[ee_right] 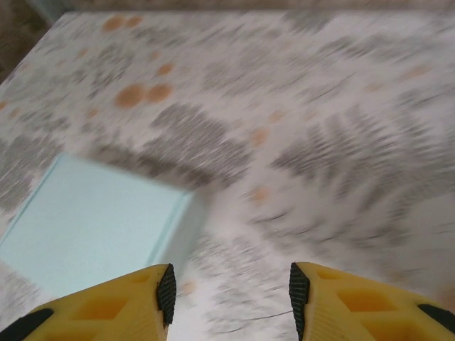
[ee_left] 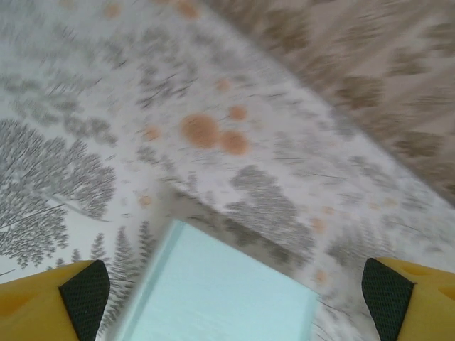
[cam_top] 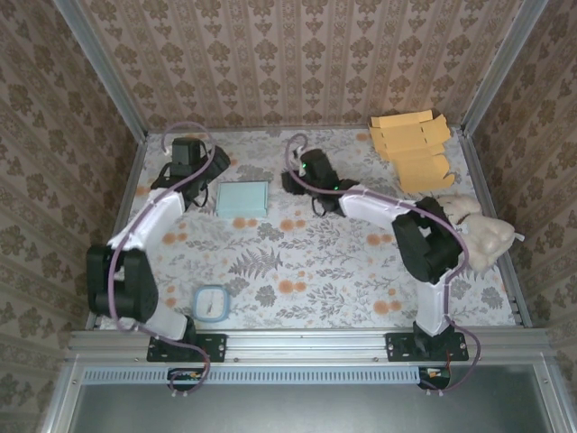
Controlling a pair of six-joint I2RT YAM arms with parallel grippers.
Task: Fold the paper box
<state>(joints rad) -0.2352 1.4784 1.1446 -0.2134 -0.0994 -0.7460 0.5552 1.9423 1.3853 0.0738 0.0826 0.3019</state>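
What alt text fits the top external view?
A pale blue box lies on a floral table between the left gripper and the right gripper. A stack of yellow cardboard sheets sits at the far right corner.

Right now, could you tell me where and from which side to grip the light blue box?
Probably by its two opposite side walls, from above: the light blue box lies flat with a smooth closed top, so only those low walls offer a hold. The left gripper, open, points at it.

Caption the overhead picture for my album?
Left gripper and right gripper flank a pale blue box on a floral table.
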